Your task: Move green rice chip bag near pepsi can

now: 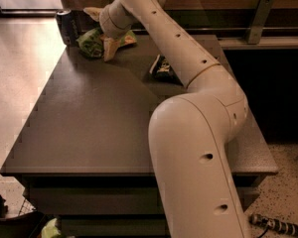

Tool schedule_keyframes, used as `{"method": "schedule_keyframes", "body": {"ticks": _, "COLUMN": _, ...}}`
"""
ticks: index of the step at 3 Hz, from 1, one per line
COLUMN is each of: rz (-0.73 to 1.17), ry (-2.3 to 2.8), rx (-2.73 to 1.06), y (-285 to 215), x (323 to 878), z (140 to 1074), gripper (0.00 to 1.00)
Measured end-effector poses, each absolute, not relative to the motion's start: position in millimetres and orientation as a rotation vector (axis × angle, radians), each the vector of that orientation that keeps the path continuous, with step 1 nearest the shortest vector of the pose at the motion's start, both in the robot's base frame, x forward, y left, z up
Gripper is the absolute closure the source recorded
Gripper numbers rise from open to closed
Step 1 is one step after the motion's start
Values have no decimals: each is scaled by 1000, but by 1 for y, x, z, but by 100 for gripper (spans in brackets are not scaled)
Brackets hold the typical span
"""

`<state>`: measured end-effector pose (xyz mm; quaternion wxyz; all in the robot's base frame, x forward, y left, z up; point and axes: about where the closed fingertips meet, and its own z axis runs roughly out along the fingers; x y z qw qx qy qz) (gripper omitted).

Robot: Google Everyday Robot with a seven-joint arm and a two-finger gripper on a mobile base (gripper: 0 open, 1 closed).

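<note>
The room is dim and warm. Bright light shines on the floor (20,73) at the left. The white arm (188,148) glows pale. The gripper (102,33), at the table's (89,123) far left corner, sits in dull yellow light.

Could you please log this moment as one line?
hand: at green rice chip bag | bag: beside pepsi can, far-left table corner
</note>
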<state>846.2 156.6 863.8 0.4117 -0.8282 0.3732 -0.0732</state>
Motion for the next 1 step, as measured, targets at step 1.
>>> {"method": "schedule_keyframes", "body": {"ticks": 1, "rz": -184, "ry": 939, "rx": -2084, "y": 157, "x": 846, "z": 864, "gripper": 0}}
